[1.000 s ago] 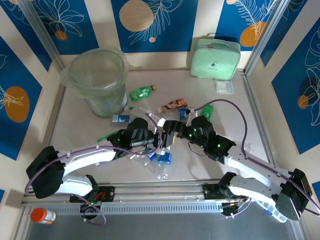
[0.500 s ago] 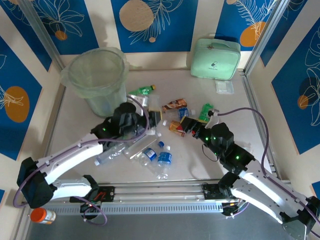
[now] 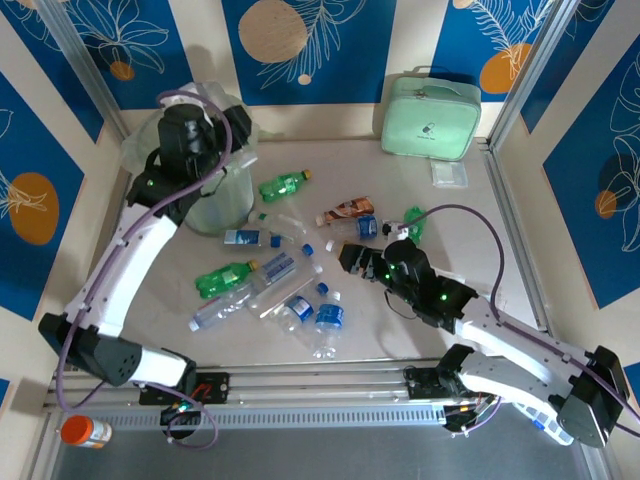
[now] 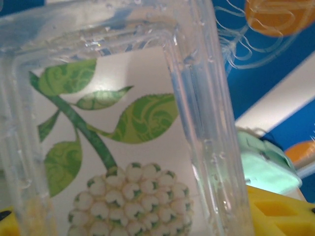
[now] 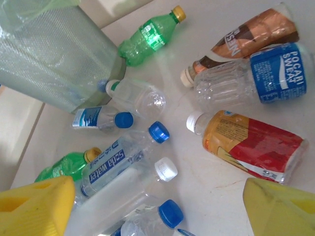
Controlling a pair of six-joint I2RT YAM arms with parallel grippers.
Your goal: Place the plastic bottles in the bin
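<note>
holding a clear leaf-labelled bottle [image 4: 113, 147] clenched in our left gripper [image 3: 205, 128], we hang it above the bin [image 3: 225, 200] at the far left. our right gripper [image 5: 158, 204] is released, spread wide over the other plastic bottles [image 3: 328, 318] lying on the table [image 3: 450, 230].

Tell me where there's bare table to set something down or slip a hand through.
Bare table runs along the back, between the bin and the mint-green case. A smaller patch sits beside the clear packet. The middle is crowded: plastic bottles lie close together from the bin's foot across to the right gripper.
</note>
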